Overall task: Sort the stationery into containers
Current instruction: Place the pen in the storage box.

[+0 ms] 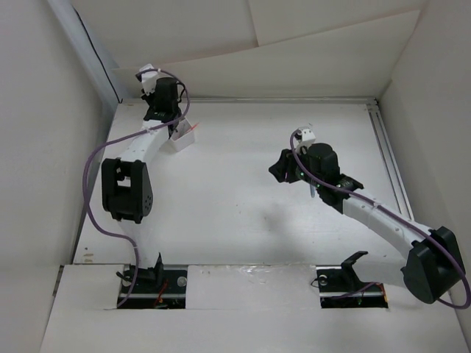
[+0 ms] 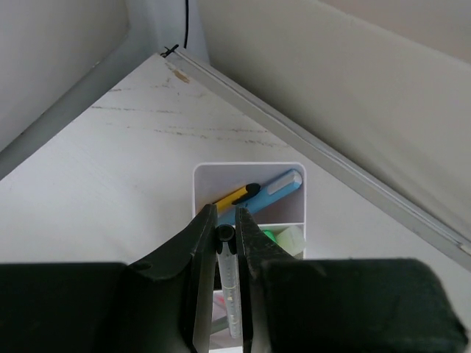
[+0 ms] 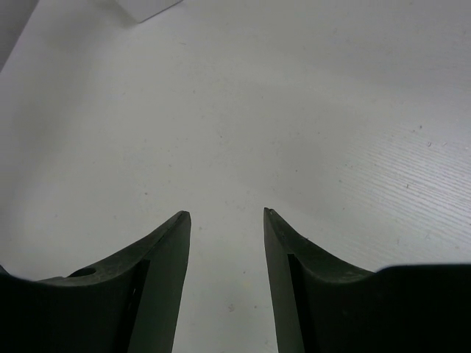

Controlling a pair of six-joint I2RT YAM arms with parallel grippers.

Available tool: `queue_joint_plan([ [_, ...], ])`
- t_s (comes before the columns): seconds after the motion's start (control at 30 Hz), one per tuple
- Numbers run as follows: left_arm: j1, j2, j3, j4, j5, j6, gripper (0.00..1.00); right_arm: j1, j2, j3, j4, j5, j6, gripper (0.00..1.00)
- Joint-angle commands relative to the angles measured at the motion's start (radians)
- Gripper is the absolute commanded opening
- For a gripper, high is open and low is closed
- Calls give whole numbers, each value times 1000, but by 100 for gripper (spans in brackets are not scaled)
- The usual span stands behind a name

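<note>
The white tray (image 2: 221,179) sits directly under and just beyond the fingertips of the left gripper (image 2: 225,213), thin dividers splitting it into compartments. In the compartment farthest from the gripper, a yellow-and-black pen (image 2: 237,195) and a light blue pen (image 2: 283,182) lie slantwise side by side, both leaning toward the tray's right-hand wall. The next compartment nearer the fingers holds a green piece (image 2: 270,237) and a pale green piece (image 2: 291,240), touching each other; what they are is too hidden to say. The nearer compartments are covered by the fingers. The left gripper is clamped narrow on a translucent pen (image 2: 232,294) whose black end shows just behind the fingertips; its barrel runs back between the jaws over the tray, and whether it touches the tray cannot be told. Ahead and to the right of this gripper a metal rail (image 2: 309,143) borders the table (image 2: 110,169), with a wall panel (image 2: 353,81) rising behind it and a black cable (image 2: 185,22) in the far corner. The right gripper (image 3: 226,214) hangs well apart from the tray, over bare tabletop, its jaws spread wide with nothing between them. Far ahead and to its left a white corner (image 3: 151,7) pokes in at the top edge of its wrist view, too cropped to identify.
</note>
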Motion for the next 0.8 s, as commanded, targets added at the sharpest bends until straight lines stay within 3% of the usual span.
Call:
queue_joint_plan([
  [0.0,0,11,-29,87,-24,26,0,-8,-21,-11,66,3,9,50],
  [0.23,-39,31,-93,170,-44,58,1,-8,-21,-30,75,36,9,49],
  [0.43,-39,17,-106,193,-44,40,21,-8,-85,-50,75,131,18,42],
  [0.57,-39,-32,-121,206,-19,31,36,-8,-108,-69,75,186,29,21],
  [0.6,-39,-41,-121,206,-19,22,40,-8,-108,-70,75,206,29,10],
  [0.67,-39,-81,-121,195,11,6,42,-8,-117,-79,75,246,41,0],
  [0.77,-73,-156,-132,206,36,-14,44,-8,-117,-88,48,336,64,0],
])
